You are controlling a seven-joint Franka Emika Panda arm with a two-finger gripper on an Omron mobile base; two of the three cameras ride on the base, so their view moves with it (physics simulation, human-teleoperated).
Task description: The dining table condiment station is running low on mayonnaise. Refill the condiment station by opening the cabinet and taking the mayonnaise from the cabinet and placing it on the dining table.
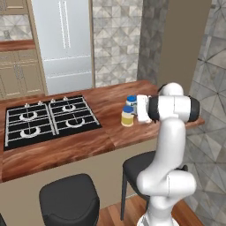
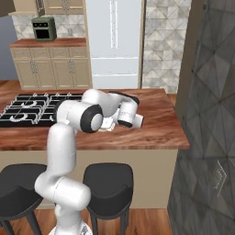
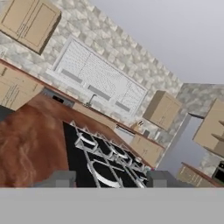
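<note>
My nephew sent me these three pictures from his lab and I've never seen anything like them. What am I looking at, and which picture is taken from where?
It is a computer-rendered kitchen with a white robot arm on a base that can drive. Two pictures come from cameras on that base, behind the arm to its left and right. The third looks along the hand, so it is tilted.

The arm reaches over the dining table, a wood-topped island with a black gas cooktop and black stools below. On the wood, in front of the hand, stand two blue-lidded jars: the yellowish nearer one is the mayonnaise, with a second jar behind it.

The hand view shows the pincer with its fingertips apart and nothing between them, looking across the cooktop.
</note>
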